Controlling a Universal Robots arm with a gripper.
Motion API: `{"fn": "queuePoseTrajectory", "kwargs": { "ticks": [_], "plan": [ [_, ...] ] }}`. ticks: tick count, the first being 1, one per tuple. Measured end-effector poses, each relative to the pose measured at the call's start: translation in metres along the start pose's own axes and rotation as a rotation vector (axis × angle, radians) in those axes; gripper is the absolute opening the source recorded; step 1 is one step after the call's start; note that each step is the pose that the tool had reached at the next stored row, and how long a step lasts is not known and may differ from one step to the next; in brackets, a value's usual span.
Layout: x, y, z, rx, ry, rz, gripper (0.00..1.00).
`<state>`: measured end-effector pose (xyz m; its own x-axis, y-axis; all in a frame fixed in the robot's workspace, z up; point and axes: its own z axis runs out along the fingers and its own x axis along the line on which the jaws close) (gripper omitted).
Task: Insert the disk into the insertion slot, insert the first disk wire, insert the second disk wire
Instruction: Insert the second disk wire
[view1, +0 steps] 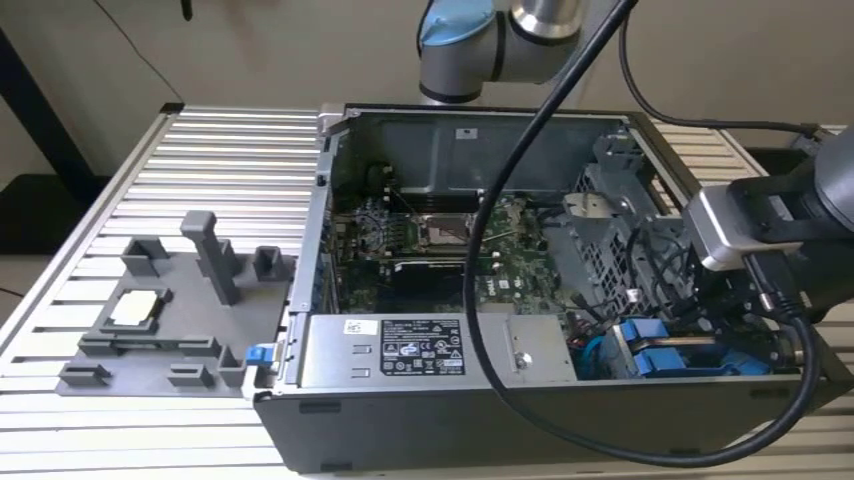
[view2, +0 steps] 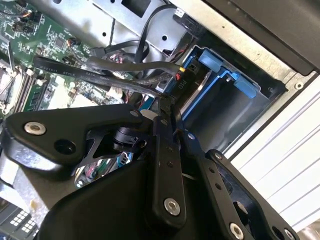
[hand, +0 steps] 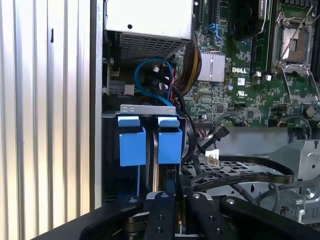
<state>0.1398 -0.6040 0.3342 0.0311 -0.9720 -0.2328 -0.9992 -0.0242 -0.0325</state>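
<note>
Two blue caddy tabs (hand: 132, 145) stand side by side in the insertion slot bays of the grey drive cage (view1: 667, 355), at the case's near corner on the exterior view's right. The disk's metal body is hidden behind them. My gripper (hand: 179, 186) hovers just beside these tabs, over the cage. Its fingers are pressed together on a flat black disk wire (hand: 240, 172), which arcs away over the cage. In the second wrist view the gripper (view2: 164, 104) pinches that wire (view2: 115, 80) near a black connector (view2: 181, 75), with a blue caddy (view2: 220, 75) just beyond.
The open computer case (view1: 534, 420) lies on a ribbed aluminium table (view1: 227, 170). The grey labelled power-supply box (view1: 414, 350) sits next to the cage, the motherboard (view1: 427, 240) behind it. Loose cables (hand: 160, 85) crowd the cage. A grey fixture (view1: 160, 310) stands at the exterior view's left.
</note>
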Motion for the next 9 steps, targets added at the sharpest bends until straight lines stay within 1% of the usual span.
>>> {"fn": "queuePoseTrajectory", "kwargs": {
  "ticks": [4, 6, 7, 9],
  "plan": [
    [0.0001, 0.0, 0.0004, 0.0, 0.0004, 0.0, 0.16],
    [0.0001, 0.0, 0.0003, 0.0, 0.0011, 0.0, 0.17],
    [0.0, 0.0, 0.0, -0.0001, 0.0013, 0.0, 0.24],
    [-0.0007, -0.0001, -0.003, -0.001, 0.0016, 0.0, 0.24]
  ]
}}
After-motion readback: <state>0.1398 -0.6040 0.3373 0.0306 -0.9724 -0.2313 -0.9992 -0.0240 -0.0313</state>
